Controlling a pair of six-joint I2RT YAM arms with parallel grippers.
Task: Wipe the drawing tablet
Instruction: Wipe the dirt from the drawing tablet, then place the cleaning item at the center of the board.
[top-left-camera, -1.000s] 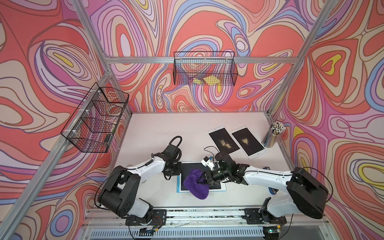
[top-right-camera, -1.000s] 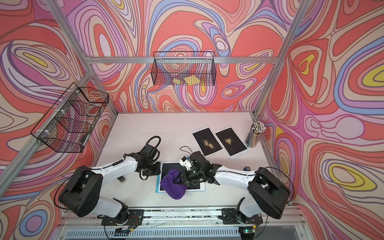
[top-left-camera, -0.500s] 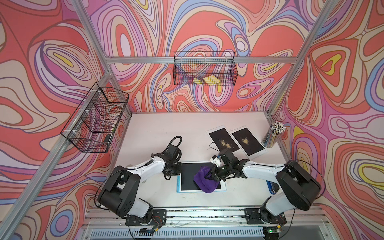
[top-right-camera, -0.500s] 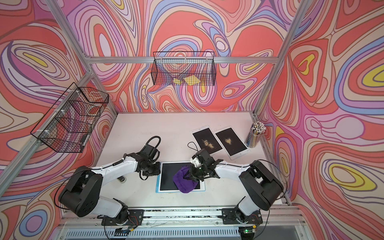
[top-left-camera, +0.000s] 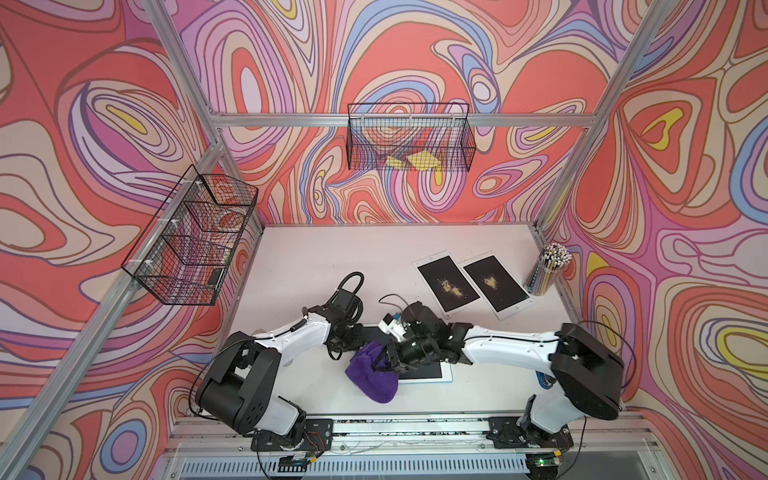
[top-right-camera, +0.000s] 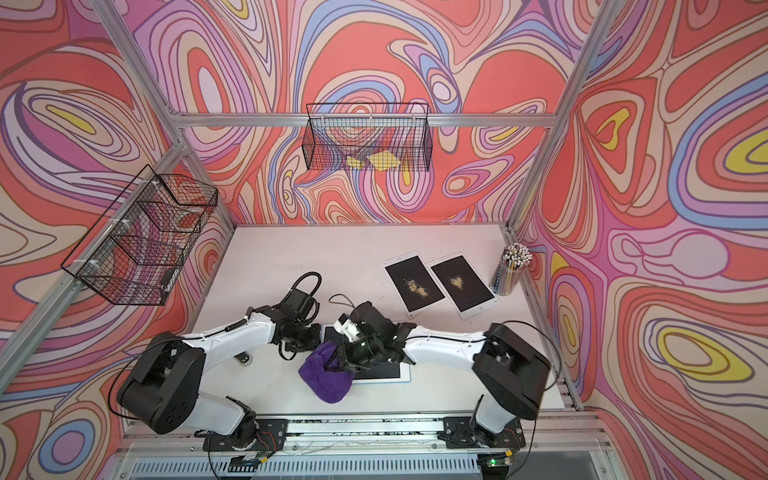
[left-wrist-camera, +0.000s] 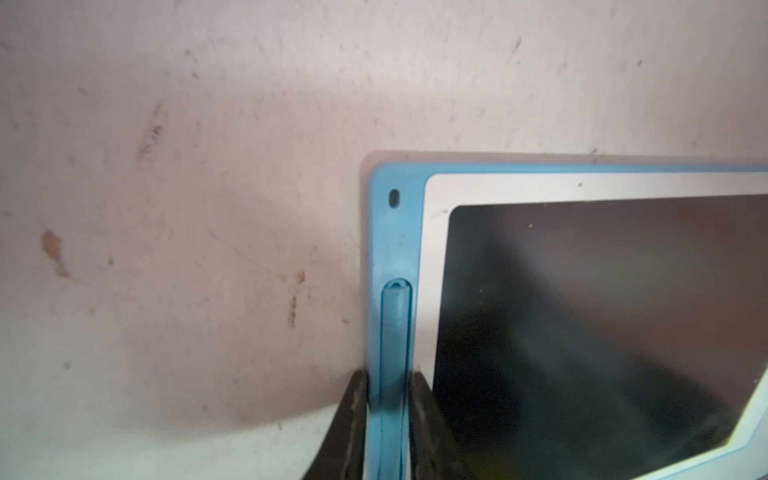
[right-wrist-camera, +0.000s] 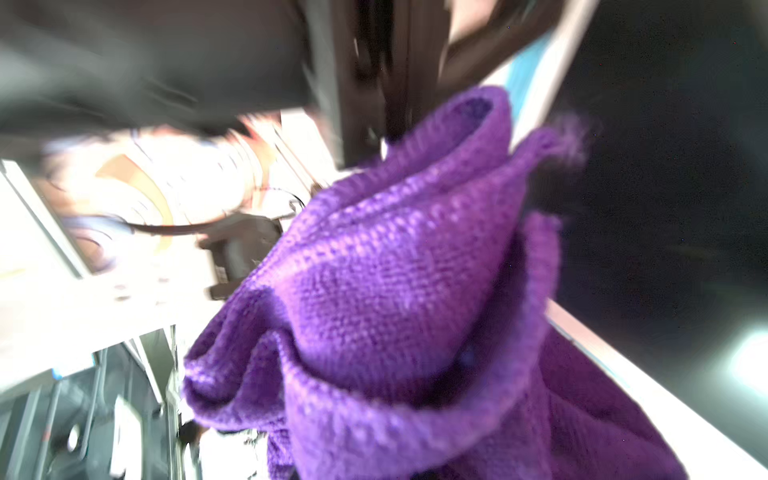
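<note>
drawing tablet (top-left-camera: 432, 371), the blue-rimmed one, lies flat on the table (top-left-camera: 311, 266) near the front edge, between the two arms, where both seem able to reach it. two wire baskets hang on the walls: a back basket (top-left-camera: 409, 143) and a side basket (top-left-camera: 191, 241). tablets number three, with a second tablet (top-left-camera: 446, 284) and a third tablet (top-left-camera: 494, 282), both crumb-dusted, side by side farther back. one purple cloth (top-left-camera: 372, 376) is bunched over the tablet's corner and spills onto the table. one pencil cup (top-left-camera: 548, 270) stands by the wall. the right gripper (top-left-camera: 384, 361) pinches the cloth, likely to drag it across the screen. the left gripper (left-wrist-camera: 388, 428) clamps the blue rim, probably to stop the tablet sliding. one stylus (left-wrist-camera: 395, 332) sits in the rim's slot.
</note>
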